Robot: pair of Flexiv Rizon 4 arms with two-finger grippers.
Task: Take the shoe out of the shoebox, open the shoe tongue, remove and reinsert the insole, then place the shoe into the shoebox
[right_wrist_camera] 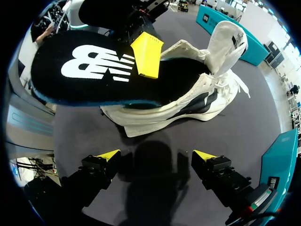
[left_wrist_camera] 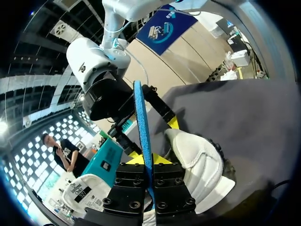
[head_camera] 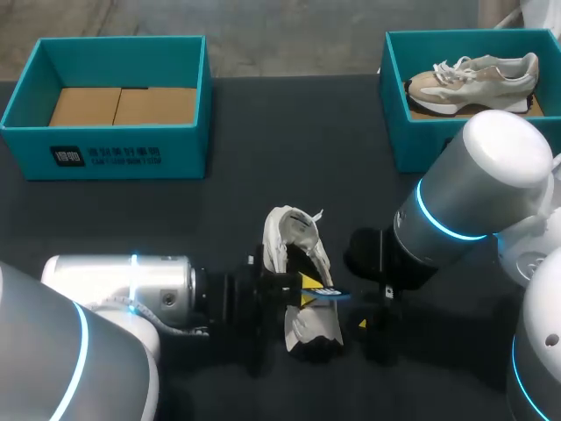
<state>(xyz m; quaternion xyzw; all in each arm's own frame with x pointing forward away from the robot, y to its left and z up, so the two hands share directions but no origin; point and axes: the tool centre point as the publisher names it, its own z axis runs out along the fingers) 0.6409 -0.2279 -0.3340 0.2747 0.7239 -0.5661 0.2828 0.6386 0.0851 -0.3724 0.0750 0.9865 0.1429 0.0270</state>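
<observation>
Firmly pinched in the left hand (left_wrist_camera: pixel 149 162), the insole (left_wrist_camera: pixel 142 117) stands on edge, the white shoe (left_wrist_camera: pixel 200 162) just beside the fingers on the table (left_wrist_camera: pixel 244 122). Beyond the shoe, the right hand (right_wrist_camera: pixel 157 155) is spread wide and holds nothing.

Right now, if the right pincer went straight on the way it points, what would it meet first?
Whether the right pincer would meet the table or the white shoe first can't be told; depth is unclear.
</observation>
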